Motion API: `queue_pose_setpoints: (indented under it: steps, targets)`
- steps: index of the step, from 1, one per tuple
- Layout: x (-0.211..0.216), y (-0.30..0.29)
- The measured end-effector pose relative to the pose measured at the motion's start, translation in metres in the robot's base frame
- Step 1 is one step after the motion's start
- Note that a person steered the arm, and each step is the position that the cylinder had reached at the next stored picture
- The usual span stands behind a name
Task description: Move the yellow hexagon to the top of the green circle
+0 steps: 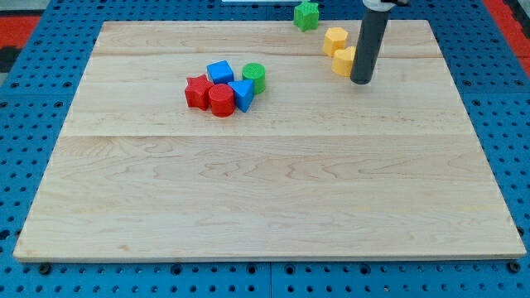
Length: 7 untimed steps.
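Looking at the camera view: our tip [362,81] rests against the right side of one yellow block [342,61], with a second yellow block [335,39] just above it; the upper one is the hexagon. No gripper on this rod, so no jaw state to note. Green circle [254,76] sits well left, in a cluster with red and blue blocks. We judge the task barely begun: the leftward push remains.
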<state>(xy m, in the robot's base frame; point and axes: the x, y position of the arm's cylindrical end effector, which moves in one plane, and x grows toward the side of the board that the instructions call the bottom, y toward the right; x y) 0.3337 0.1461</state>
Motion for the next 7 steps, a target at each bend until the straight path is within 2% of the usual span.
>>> queue_pose_setpoints:
  steps: [1, 2, 3, 4, 7]
  targets:
    - [-0.006, 0.039]
    - [-0.049, 0.068]
    - [-0.109, 0.07]
    - [-0.143, 0.064]
    - [-0.137, 0.05]
